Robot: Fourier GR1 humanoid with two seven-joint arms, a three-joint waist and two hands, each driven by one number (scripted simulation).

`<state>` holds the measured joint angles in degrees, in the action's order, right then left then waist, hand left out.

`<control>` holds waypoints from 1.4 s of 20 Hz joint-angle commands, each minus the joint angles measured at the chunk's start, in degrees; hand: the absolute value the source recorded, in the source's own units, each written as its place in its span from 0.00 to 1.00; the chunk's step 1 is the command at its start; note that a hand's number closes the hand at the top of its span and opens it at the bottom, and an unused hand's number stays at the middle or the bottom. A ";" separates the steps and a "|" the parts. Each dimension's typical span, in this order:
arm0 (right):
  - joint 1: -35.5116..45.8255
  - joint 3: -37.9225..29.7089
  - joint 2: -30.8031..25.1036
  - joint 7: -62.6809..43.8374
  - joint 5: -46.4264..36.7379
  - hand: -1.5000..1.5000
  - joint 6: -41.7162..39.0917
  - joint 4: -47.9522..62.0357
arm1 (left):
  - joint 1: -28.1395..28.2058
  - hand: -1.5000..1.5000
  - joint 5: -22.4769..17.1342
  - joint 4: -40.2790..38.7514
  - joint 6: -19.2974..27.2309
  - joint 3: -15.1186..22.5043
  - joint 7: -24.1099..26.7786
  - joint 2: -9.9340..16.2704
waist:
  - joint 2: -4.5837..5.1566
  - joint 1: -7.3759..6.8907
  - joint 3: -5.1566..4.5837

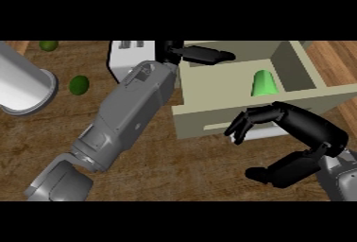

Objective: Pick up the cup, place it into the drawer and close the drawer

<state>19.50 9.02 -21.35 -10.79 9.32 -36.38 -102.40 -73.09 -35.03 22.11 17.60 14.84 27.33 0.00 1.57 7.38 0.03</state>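
Note:
The green cup (263, 83) lies inside the open beige drawer (202, 116), near its right side. My left hand (203, 54) reaches over the drawer's back left corner with its fingers straight, pointing right and holding nothing; its grey forearm crosses the counter diagonally. In front of the drawer is my right hand (303, 125), with its fingers bent down toward the drawer's front panel beside the white handle (261, 134). Its thumb is spread wide below. The cup is apart from both hands.
A large white cylinder (24, 87) lies at the left edge. Two green limes (79, 85) (47, 45) sit on the wooden counter near it. A white box-like appliance (131, 54) stands behind my left forearm, next to the drawer.

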 commanded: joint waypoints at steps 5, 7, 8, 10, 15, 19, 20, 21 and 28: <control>-4.08 6.29 -1.02 6.64 -23.91 0.00 6.91 4.07 | 3.71 0.00 -4.33 1.57 -0.62 0.50 3.90 0.00 | -0.80 -4.54 0.05; -4.31 8.72 0.80 7.65 -28.73 0.00 10.43 9.14 | 3.71 0.00 -3.03 1.90 -1.53 -0.90 4.20 0.00 | -1.07 -6.82 0.02; -4.25 10.94 2.59 8.77 -31.98 0.00 12.98 12.38 | 3.42 0.00 -2.73 2.25 -2.50 -1.40 4.00 0.14 | -1.05 -7.60 0.03; -1.99 10.34 1.47 11.19 -32.34 0.00 11.75 20.08 | 6.51 0.00 -3.69 4.26 -4.27 -2.05 3.66 0.89 | -1.23 -8.85 0.02; 5.11 12.78 4.51 18.07 -39.40 1.00 16.75 38.48 | 10.60 0.00 -3.41 6.70 -5.61 -2.48 5.55 3.06 | -0.93 -10.47 0.07; 11.31 9.57 7.29 23.21 -41.10 1.00 22.82 53.12 | 14.64 0.00 -3.25 10.36 -7.74 -1.71 4.29 4.94 | -0.82 -12.08 0.13; 12.76 7.86 6.48 25.77 -40.39 1.00 23.32 56.01 | 15.12 0.00 -3.54 11.96 -6.32 -1.48 3.44 3.49 | -0.93 -12.70 0.17; 14.93 6.07 5.13 27.09 -39.60 1.00 22.88 57.84 | 15.06 0.00 -3.21 12.63 -7.22 -1.11 2.61 5.01 | -0.79 -13.57 0.21; 26.73 -3.30 2.26 33.58 -35.62 1.00 26.05 68.83 | 18.36 0.00 -4.25 16.05 -11.81 -1.79 0.77 9.54 | 0.12 -15.23 0.27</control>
<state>40.16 10.42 -17.14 19.77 -28.12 -11.48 -39.70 -56.08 -38.95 36.47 7.69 13.20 29.30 7.36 1.19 -6.79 0.23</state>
